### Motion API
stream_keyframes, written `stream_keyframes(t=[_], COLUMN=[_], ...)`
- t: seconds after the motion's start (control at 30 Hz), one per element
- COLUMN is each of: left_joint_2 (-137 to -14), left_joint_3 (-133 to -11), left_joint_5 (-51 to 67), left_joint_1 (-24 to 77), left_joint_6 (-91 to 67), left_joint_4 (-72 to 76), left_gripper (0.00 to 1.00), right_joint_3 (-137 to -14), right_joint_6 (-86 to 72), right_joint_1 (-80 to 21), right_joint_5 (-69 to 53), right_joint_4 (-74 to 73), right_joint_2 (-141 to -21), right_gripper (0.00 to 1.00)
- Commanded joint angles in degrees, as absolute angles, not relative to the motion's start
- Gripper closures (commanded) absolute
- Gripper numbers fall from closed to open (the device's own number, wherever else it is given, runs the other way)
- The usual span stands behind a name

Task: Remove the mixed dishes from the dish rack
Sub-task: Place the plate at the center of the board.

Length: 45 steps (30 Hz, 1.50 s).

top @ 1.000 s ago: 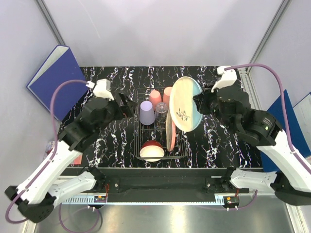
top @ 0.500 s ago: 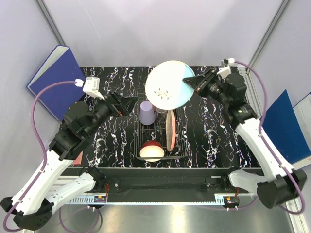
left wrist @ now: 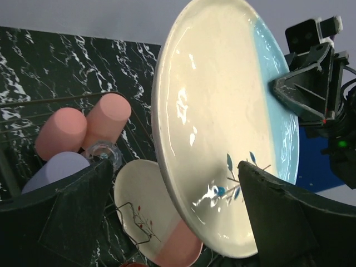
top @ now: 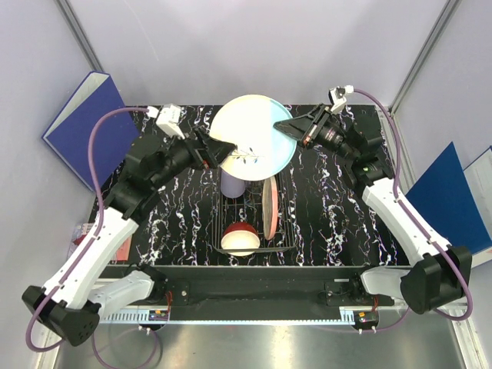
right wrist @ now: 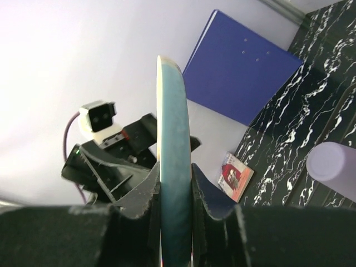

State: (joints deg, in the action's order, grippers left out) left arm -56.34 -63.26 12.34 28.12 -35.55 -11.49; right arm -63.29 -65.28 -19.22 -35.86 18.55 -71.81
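- One red bowl (top: pixel 240 238) is sitting at the near end of the dish rack (top: pixel 265 248), with a salmon-pink plate (top: pixel 270 207) standing on edge beside it.
- Farther in, a lavender cup (top: pixel 231 184), two salmon-pink cups (left wrist: pixel 83 125) and a clear glass (left wrist: pixel 104 151) are crowding together.
- Above them, the right end effector (top: pixel 282 127) is pinching the blue rim of the blue-and-cream plate (top: pixel 250 134); the left end effector (top: pixel 228 147) is gaping wide around the opposite edge.
- Blue binders (top: pixel 81 123) are leaning beside the table (top: pixel 338 215); a small card (right wrist: pixel 233 175) is showing print too blurred to read.

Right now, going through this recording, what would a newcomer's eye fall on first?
The blue-and-cream plate hangs tilted in the air over the far end of the dish rack, its blue rim pinched by the right gripper. The left gripper faces it from the other side, fingers wide open astride the cream edge. Below, a red bowl, a salmon-pink plate and a lavender cup sit in the rack.
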Motion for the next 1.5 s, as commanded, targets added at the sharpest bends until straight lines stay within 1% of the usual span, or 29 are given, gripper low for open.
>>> stream_keyframes(t=[0.0, 0.03, 0.1, 0.13, 0.17, 0.27, 0.3, 0.37, 0.4, 0.63, 0.73, 0.8, 0.87, 0.9, 0.93, 1.03, 1.17, 1.3, 1.47], left_joint_2=[-58.7, -58.9, -59.0, -58.9, -58.8, -58.9, -58.8, -58.5, -58.2, -56.1, -55.8, -56.2, -56.4, -56.6, -56.7, -56.5, -56.2, -57.3, -61.7], left_joint_3=[-65.2, -65.0, -64.4, -64.3, -64.2, -64.4, -64.6, -64.6, -64.3, -61.4, -58.7, -58.3, -58.7, -58.9, -58.9, -59.3, -60.8, -62.0, -63.9], left_joint_5=[19.5, 19.6, 20.0, 20.1, 20.6, 22.0, 22.3, 22.6, 22.6, 23.3, 26.2, 27.4, 27.2, 27.5, 27.7, 27.8, 24.8, 23.6, 21.7], left_joint_1=[27.8, 27.8, 27.7, 27.7, 27.6, 27.3, 27.2, 26.8, 26.6, 23.8, 22.1, 20.8, 19.9, 18.8, 18.1, 14.9, 10.4, 2.5, -4.8], left_joint_6=[-37.7, -37.9, -38.2, -38.3, -38.3, -38.3, -38.7, -38.9, -39.4, -42.1, -45.2, -46.9, -47.4, -48.2, -48.8, -50.6, -53.2, -56.9, -60.1], left_joint_4=[-4.3, -3.2, -2.1, -1.4, -1.1, -0.5, -0.4, -0.4, -0.3, 2.4, 6.8, 6.9, 5.7, 5.6, 5.4, 4.5, 1.1, 0.2, 0.2], left_gripper=[0.01, 0.01, 0.11, 0.18, 0.34, 0.61, 0.81, 0.97, 1.0, 1.0, 1.0, 1.0, 1.0, 1.0, 1.0, 1.0, 1.0, 1.0, 1.0], right_joint_3=[-64.1, -63.7, -63.0, -62.7, -62.5, -61.7, -61.4, -60.9, -60.6, -61.0, -61.4, -62.3, -63.1, -64.0, -64.5, -67.8, -71.9, -71.8, -69.3], right_joint_6=[-69.2, -69.3, -69.3, -69.3, -69.2, -70.0, -70.2, -70.6, -70.7, -69.1, -68.5, -68.2, -66.6, -65.8, -64.1, -57.8, -51.1, -46.9, -42.0], right_joint_1=[-19.4, -19.4, -19.5, -19.4, -19.4, -19.5, -19.6, -19.5, -19.5, -19.5, -19.5, -19.5, -19.5, -19.4, -19.5, -19.4, -19.4, -19.4, -19.4], right_joint_5=[-39.7, -40.1, -40.5, -41.0, -41.1, -42.0, -42.2, -42.3, -42.3, -42.6, -43.1, -43.5, -43.8, -43.7, -43.2, -40.3, -33.7, -24.7, -19.3], right_joint_4=[29.7, 30.0, 30.1, 30.0, 30.0, 30.8, 31.5, 31.9, 32.1, 30.0, 29.1, 27.5, 25.6, 22.9, 21.3, 11.6, -1.7, -8.3, -13.5], right_joint_2=[-70.5, -70.7, -71.0, -71.1, -71.2, -72.2, -72.4, -72.8, -72.8, -72.6, -72.7, -72.9, -72.9, -72.8, -72.4, -70.8, -67.1, -62.1, -53.7], right_gripper=[1.0, 1.0, 1.0, 1.0, 1.0, 1.0, 1.0, 1.0, 1.0, 1.0, 1.0, 1.0, 0.57, 0.41, 0.19, 0.01, 0.0, 0.0, 0.0])
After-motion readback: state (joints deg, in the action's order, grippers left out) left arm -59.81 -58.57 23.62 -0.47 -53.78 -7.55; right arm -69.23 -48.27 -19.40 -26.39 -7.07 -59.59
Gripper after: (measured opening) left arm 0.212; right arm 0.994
